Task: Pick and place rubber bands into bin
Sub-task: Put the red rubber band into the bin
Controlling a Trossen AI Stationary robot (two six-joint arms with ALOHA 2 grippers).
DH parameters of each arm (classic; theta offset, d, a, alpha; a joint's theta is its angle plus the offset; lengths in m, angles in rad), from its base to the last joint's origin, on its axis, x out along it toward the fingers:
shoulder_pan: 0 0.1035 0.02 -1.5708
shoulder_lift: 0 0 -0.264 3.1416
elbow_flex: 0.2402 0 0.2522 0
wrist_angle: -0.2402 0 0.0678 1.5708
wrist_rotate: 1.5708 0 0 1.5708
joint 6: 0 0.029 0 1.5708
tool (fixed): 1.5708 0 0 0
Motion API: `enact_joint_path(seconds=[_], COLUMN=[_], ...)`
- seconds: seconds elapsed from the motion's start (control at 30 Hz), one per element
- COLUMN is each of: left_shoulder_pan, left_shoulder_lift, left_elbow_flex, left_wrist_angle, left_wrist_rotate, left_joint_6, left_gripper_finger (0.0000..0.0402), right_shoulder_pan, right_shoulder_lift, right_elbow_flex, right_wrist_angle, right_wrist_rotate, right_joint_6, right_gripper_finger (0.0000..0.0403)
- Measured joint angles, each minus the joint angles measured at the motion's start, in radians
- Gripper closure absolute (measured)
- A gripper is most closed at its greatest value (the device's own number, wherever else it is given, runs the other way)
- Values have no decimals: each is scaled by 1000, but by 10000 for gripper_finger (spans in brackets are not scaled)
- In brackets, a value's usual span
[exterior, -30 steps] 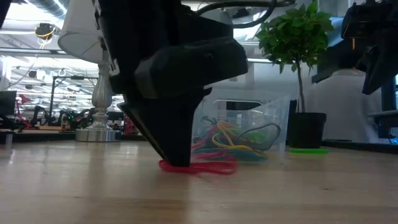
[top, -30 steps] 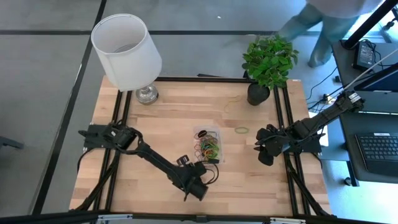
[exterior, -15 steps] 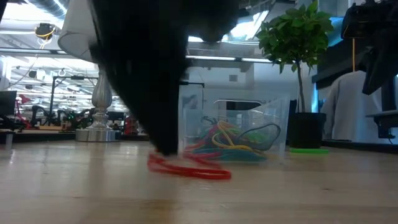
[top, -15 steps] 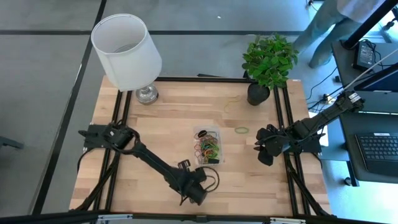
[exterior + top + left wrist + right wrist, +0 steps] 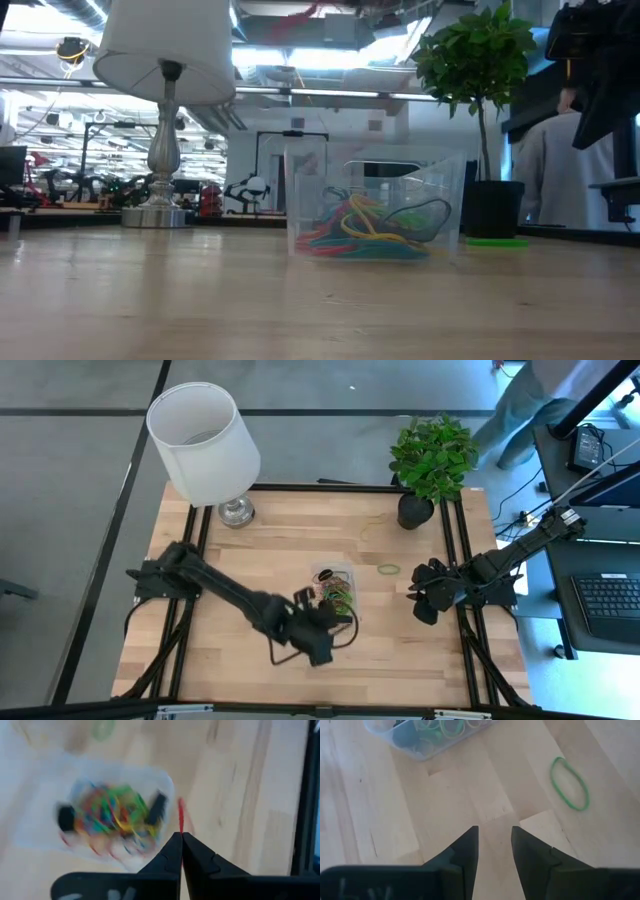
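We see 2 dark, slim arms with black cables looping by the left gripper (image 5: 318, 622); the right gripper (image 5: 493, 842) has 2 wedge-shaped fingers.

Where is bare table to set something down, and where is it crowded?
Free: the left half between the lamp and the left end effector, and the front strip along the table's near edge. Crowded: the middle, with the bin, the left end effector pinching a red band beside it, and a green band.

Red rubber band (image 5: 180, 820) in black left end effector (image 5: 182, 840); clear bin (image 5: 335, 593) holds multicoloured bands (image 5: 370, 228).
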Motion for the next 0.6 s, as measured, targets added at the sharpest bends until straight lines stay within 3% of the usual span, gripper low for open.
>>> enact_joint_path(seconds=[0.3,0.47,0.6], left_shoulder_pan=[154,253,299], left_shoulder_lift=[-61,-53,-49], left_elbow_flex=[56,29,-61], left_wrist_angle=[7,7,37], left_wrist_rotate=[-54,44,103], left_joint_6=[293,313,297], left_gripper_finger=[399,399,399], right_shoulder_pan=[0,0,0], right_shoulder_lift=[0,1,1], right_elbow_flex=[0,0,0], right_wrist_angle=[19,22,31], right_wrist_rotate=[0,0,0], right_joint_6=[39,56,56], right_gripper_finger=[283,283,283])
